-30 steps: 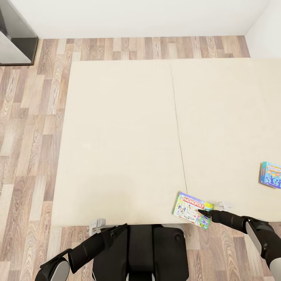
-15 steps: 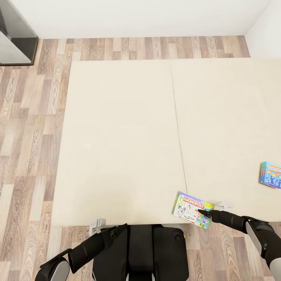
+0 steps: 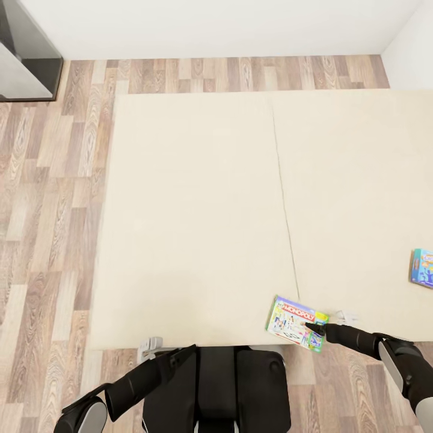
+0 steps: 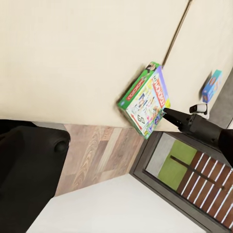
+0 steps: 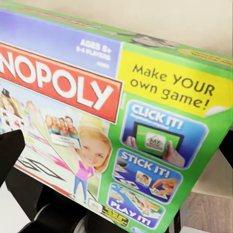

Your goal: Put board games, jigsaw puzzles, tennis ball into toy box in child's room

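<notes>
My right claw (image 3: pixel 314 328) grips the Monopoly box (image 3: pixel 291 321) by its near right corner on the bed (image 3: pixel 198 210); it looks light, stiff and slick.

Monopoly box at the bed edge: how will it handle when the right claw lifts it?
The flat white-and-green Monopoly board game box looks like rigid cardboard, so probably stiff. Thin and wide, it likely pivots if pinched at one corner. Lying at the beige mattress edge, it may slide off if pushed, given the glossy print.
</notes>
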